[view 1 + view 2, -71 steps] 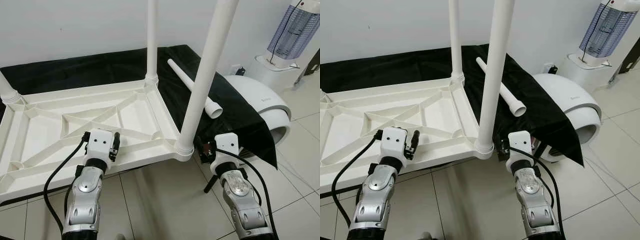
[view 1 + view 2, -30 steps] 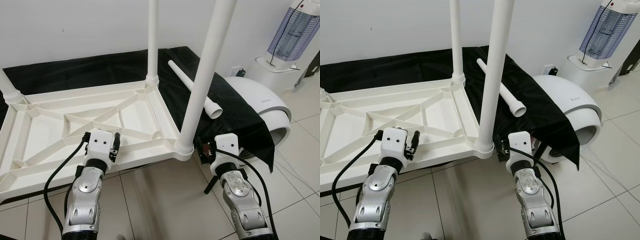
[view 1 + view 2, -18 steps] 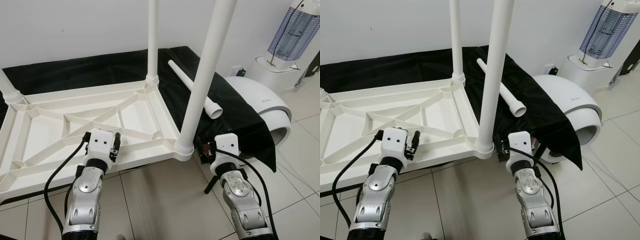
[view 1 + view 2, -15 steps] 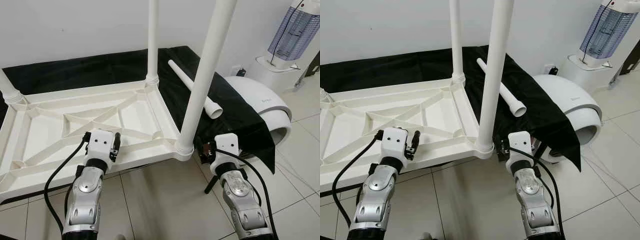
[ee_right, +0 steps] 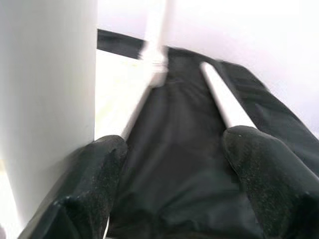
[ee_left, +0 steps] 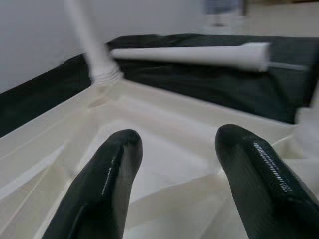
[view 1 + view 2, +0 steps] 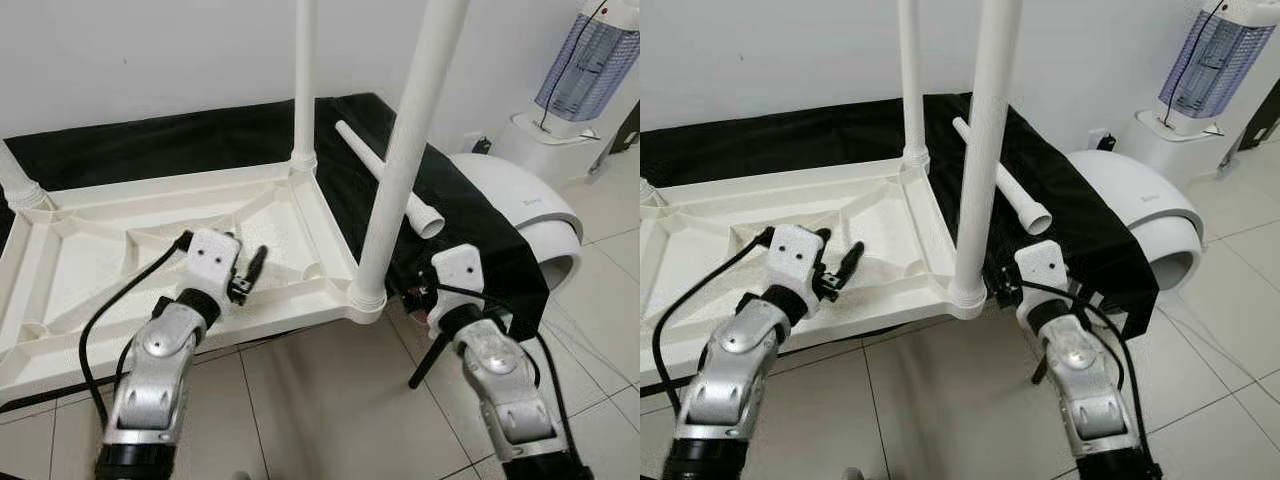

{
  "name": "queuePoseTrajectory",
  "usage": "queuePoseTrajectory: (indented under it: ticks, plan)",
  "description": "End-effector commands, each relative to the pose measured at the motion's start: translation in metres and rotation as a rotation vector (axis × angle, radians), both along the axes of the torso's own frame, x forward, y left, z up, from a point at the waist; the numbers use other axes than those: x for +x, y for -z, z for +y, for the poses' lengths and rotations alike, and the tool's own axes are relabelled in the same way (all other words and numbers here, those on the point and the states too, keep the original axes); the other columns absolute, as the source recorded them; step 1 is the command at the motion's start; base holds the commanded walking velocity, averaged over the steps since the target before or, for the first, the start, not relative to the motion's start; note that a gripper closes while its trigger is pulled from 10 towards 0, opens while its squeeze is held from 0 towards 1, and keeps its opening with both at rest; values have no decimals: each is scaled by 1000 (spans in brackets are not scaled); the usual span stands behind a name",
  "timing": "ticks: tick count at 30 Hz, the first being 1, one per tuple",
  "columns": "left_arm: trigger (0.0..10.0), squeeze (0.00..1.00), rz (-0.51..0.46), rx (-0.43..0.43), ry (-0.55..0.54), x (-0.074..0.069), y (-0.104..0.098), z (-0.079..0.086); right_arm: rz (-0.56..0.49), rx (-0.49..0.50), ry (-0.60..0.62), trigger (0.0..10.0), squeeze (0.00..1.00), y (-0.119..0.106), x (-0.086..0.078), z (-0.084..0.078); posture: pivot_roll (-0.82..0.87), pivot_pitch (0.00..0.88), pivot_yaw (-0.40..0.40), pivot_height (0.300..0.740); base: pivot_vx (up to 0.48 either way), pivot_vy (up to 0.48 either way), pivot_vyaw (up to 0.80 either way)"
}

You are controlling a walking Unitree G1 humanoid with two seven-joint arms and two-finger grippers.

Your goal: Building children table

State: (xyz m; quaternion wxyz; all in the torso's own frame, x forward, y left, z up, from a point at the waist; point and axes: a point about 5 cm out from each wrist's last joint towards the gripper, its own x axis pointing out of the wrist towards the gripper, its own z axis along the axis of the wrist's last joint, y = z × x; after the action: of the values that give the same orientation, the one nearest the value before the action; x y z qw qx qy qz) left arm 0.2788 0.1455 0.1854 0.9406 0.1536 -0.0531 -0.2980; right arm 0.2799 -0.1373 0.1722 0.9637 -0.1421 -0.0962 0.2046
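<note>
1. On the black cloth (image 7: pixel 200 140) spread over a table: the upturned white tabletop (image 7: pixel 150 260) lies ribs-up. Three legs are socketed and upright: near-right corner leg (image 7: pixel 400 160), far-right corner leg (image 7: pixel 304 80), and the stub of a far-left leg (image 7: pixel 15 180) at the frame edge.
2. The near-left socket (image 7: pixel 28 330) is bare. The loose leg (image 7: pixel 390 180) lies on the cloth just right of the tabletop, flared end toward the robot.
3. Left gripper (image 6: pixel 174 149): fingers (image 6: pixel 112 169) spread wide, holding nothing, hovering above the tabletop's near rib area and aimed toward the far-right corner.
4. Right gripper (image 5: pixel 172 149): fingers (image 5: pixel 254 159) wide apart, empty, just right of the near-right leg, low over the cloth. The wrist view is blurred, so I can't say whether the inner finger touches that leg; it looks just beside it.
5. Step in hand, my read: fetching the fourth leg. Three of four are in, so the build looks mostly done.
6. Next move calls for: the right gripper reaching forward past the standing leg to the loose one, closing on its shaft near the flared end, then carrying it across to the bare socket.
7. Surroundings: white domed appliance (image 7: pixel 520 210) partly under the cloth at right, insect-killer lamp (image 7: pixel 590 70) behind it, white wall (image 7: pixel 150 60), tiled floor (image 7: pixel 330 400).
</note>
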Motion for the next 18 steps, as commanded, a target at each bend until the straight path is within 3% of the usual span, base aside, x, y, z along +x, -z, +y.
queuePoseTrajectory:
  ticks: [1,2,3,5,10,11,18]
  plan:
    - [10000,0,42,54,145,-6,-6,-6,-35,7,-148,10000,0,-17,-3,15,64,45,-38,740,0,0,0]
    - [10000,0,75,133,209,-9,-5,-7,-37,-3,-197,10000,0,-23,-2,17,64,44,-37,740,0,0,0]
    - [10000,0,75,133,209,-9,-5,-7,-37,-3,-197,10000,0,-23,-2,17,64,44,-37,740,0,0,0]
    - [10000,0,165,252,306,-14,13,-14,-27,-9,-275,10000,0,-29,0,19,65,45,-34,740,0,0,0]
    - [10000,0,233,353,365,-17,35,-24,-3,-48,-343,10000,0,-31,1,20,65,50,-36,740,0,0,0]
    - [10000,0,267,386,401,-20,38,-22,10,-77,-342,10000,0,-31,0,13,61,55,-37,740,0,0,0]
    - [10000,0,315,425,439,-24,34,-7,40,-100,-314,10000,0,-29,-2,-1,58,62,-35,740,0,0,0]
